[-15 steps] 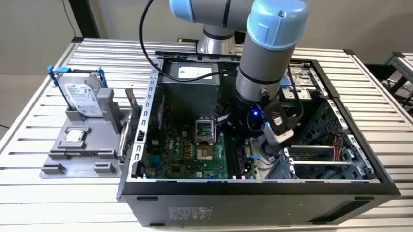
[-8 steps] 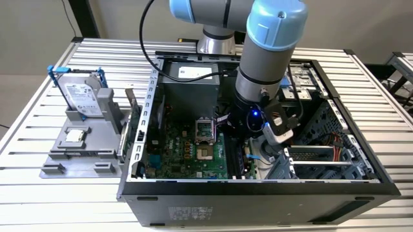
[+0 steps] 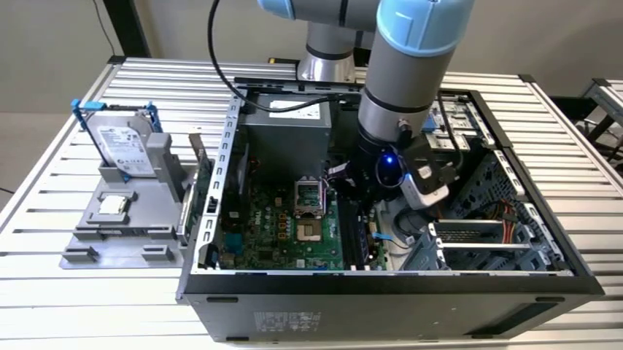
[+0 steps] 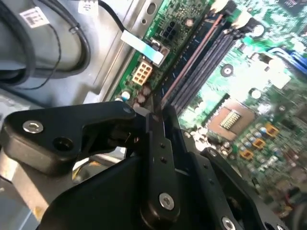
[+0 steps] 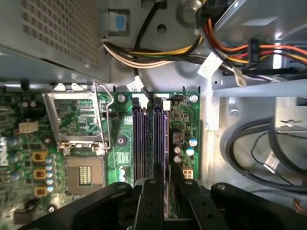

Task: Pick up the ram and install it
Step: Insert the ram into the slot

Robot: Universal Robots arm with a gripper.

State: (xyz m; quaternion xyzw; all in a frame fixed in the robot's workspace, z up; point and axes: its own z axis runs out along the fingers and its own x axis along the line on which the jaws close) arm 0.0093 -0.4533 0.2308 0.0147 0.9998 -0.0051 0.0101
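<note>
My gripper [image 3: 352, 210] is deep inside the open computer case [image 3: 389, 281], right over the long black memory slots [image 5: 143, 143] on the green motherboard [image 3: 282, 233]. Its black fingers are shut on the ram [image 4: 184, 62], a thin dark bluish stick. The ram stands on edge along the slot on the side away from the processor socket. In the first wrist view the ram [image 5: 165, 153] is a narrow line running out from between the fingers [image 5: 152, 196]. Whether its lower edge is seated in that slot cannot be told.
The empty processor socket [image 5: 84, 175] lies beside the slots. Bundled power cables [image 5: 192, 48] and the grey power supply [image 3: 287, 135] crowd the slots' far end. A silver hard drive in a blue frame [image 3: 125, 149] stands on a grey holder outside the case, at the exterior view's left.
</note>
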